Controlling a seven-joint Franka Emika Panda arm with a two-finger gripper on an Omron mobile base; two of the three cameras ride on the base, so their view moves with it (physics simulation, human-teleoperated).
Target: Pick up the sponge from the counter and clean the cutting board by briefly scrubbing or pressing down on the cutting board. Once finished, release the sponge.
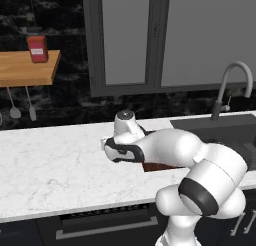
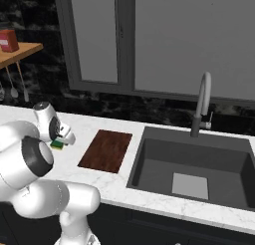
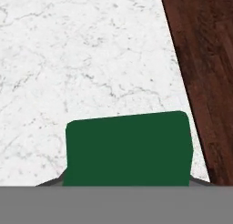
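Sponge (image 3: 127, 150): looking soft, light, compressible; sitting left of cutting board (image 2: 106, 150).
Gripper (image 2: 62, 140): fingers seemingly pinching its short sides.

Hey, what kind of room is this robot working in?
A kitchen, rendered: a white marble counter with a dark sink and curved faucet, plus a wooden cutting board.

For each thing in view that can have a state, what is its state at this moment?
sponge: green side toward the hand camera, close under the hand, over the counter, beside the board.
cutting board: flat on the counter, nothing on it.
faucet: no water running.
sink: dry.
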